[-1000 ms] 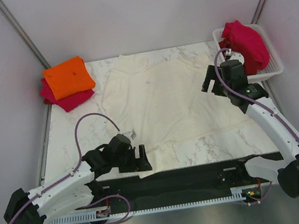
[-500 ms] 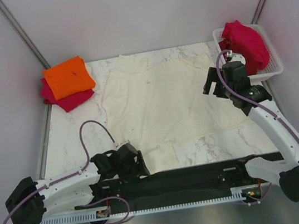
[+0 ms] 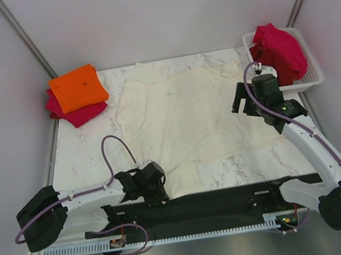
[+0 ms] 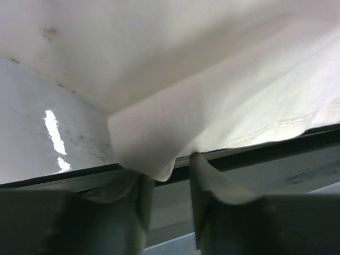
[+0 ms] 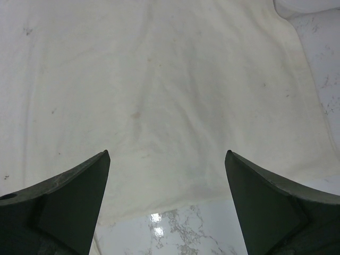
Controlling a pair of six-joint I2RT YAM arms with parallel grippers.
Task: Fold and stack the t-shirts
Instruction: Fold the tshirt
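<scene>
A cream-white t-shirt (image 3: 181,113) lies spread flat over the middle of the marble table (image 3: 84,153). My left gripper (image 3: 159,192) is at its near-left hem corner, at the table's front edge. In the left wrist view the jaws of that gripper (image 4: 167,167) stand close together, with a lobe of the cream cloth (image 4: 149,143) between their tips, not yet pinched. My right gripper (image 3: 243,100) hovers open above the shirt's right side; its wrist view shows that gripper (image 5: 167,159) with wide-apart fingers over cream cloth (image 5: 159,79), holding nothing. A folded orange t-shirt (image 3: 77,88) rests on a crimson one (image 3: 82,115) at the back left.
A white mesh basket (image 3: 309,78) at the back right holds a heap of crimson t-shirts (image 3: 280,50). A black rail (image 3: 220,200) runs along the table's near edge, just below the left gripper. Slanted frame posts stand at both back corners.
The left arm has swung down toward the front edge, and its jaws have gone from wide open to nearly closed around the hem corner. The right gripper has shifted only slightly.
</scene>
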